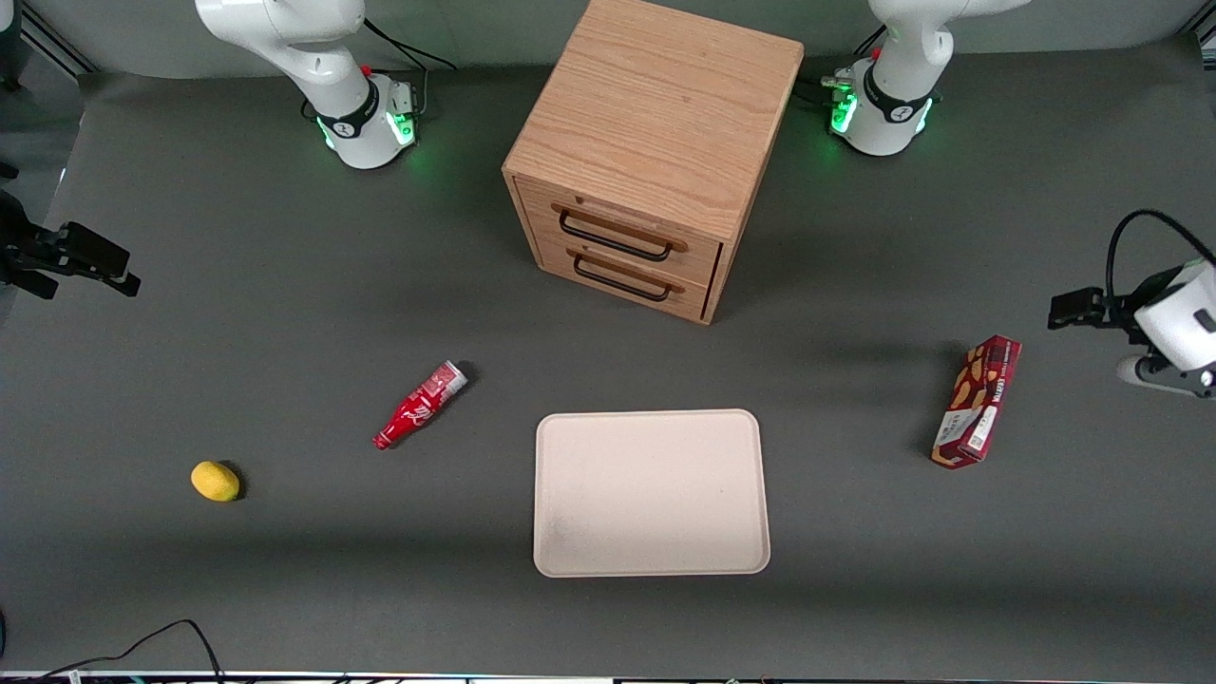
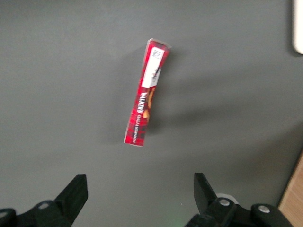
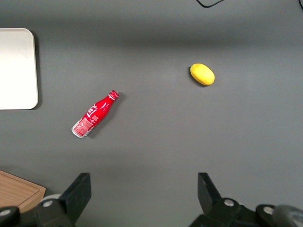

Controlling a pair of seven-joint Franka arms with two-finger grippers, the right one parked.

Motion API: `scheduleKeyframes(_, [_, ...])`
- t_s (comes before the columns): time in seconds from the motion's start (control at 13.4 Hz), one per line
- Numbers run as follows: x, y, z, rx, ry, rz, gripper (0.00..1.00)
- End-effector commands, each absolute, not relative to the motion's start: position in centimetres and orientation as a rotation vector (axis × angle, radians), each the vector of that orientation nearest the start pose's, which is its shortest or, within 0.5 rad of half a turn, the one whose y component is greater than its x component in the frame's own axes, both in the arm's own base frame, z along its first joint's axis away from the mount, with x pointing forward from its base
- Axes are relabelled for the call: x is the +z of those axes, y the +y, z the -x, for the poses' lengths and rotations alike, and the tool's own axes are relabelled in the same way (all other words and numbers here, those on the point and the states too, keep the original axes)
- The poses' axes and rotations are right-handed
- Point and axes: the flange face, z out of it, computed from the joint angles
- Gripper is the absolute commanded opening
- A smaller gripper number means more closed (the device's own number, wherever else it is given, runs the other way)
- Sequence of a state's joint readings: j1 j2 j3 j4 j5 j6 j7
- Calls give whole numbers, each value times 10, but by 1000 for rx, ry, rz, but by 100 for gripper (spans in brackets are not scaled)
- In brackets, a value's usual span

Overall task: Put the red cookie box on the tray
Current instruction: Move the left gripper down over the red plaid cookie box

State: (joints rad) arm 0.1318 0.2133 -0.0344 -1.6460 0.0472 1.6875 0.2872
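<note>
One gripper [image 2: 137, 198] is hovering jaws spread, holding nothing, above the red cookie box [image 1: 977, 403] lying on the table, well apart from the tray [image 1: 651, 492].

My gripper [image 2: 139, 194] showed only its spread fingertips in the wrist view, the rest being cut off at the edge, as was most of the tray [image 2: 298, 28] well off to one side.
</note>
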Motion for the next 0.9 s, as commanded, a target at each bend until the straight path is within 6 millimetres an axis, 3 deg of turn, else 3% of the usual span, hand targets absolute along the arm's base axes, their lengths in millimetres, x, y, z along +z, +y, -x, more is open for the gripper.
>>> scheduleKeyframes(0.0, [435, 72, -590, 239, 315, 3124, 100])
scheduleKeyframes(0.22, [382, 69, -580, 196, 330, 3122, 100])
scheduleKeyframes(0.37, [351, 68, -578, 155, 444, 3109, 100])
scheduleKeyframes(0.52, [321, 70, -586, 97, 570, 3089, 100])
scheduleKeyframes(0.82, [267, 67, -600, 20, 592, 3079, 100])
